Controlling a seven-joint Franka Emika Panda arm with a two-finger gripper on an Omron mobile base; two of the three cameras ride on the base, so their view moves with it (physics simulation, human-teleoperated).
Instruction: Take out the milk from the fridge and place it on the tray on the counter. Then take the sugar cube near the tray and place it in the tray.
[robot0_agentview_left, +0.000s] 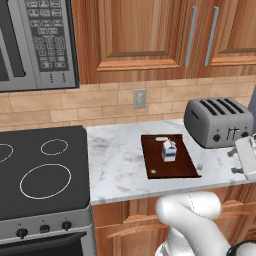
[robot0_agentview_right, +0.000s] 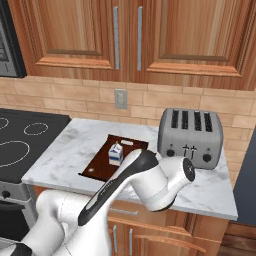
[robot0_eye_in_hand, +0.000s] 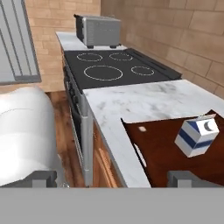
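Dark finger tips (robot0_eye_in_hand: 43, 178) of our end effector (robot0_eye_in_hand: 116, 179) rise nearest the hand camera, standing wide apart with nothing between them, so we hold nothing. Just beyond them in the hand view lies the tray (robot0_eye_in_hand: 164, 151), a dark brown board on the marbled bench (robot0_eye_in_hand: 131, 103), and on it stands the milk (robot0_eye_in_hand: 197, 136), a white carton with blue bands, which looks tilted in this rolled view. From the left base view we see the milk (robot0_agentview_left: 169, 150) upright near the middle of the tray (robot0_agentview_left: 167, 167), with a pale slot at the tray's far end. Just off the tray's right edge, on the bench (robot0_agentview_left: 117, 165), sits the sugar cube (robot0_agentview_left: 200, 166), tiny and white; we cannot tell whether it touches the board. A silver toaster (robot0_agentview_left: 218, 121) stands to the right of the tray, well apart from the milk. From the right base view our white arm (robot0_agentview_right: 145, 182) crosses in front of the tray (robot0_agentview_right: 102, 162), and the milk (robot0_agentview_right: 116, 153) shows just above it. A black stovetop (robot0_agentview_left: 40, 167) lies left of the bench, a microwave (robot0_agentview_left: 37, 42) hangs above it, and wooden cabinets (robot0_agentview_right: 125, 35) line the wall.
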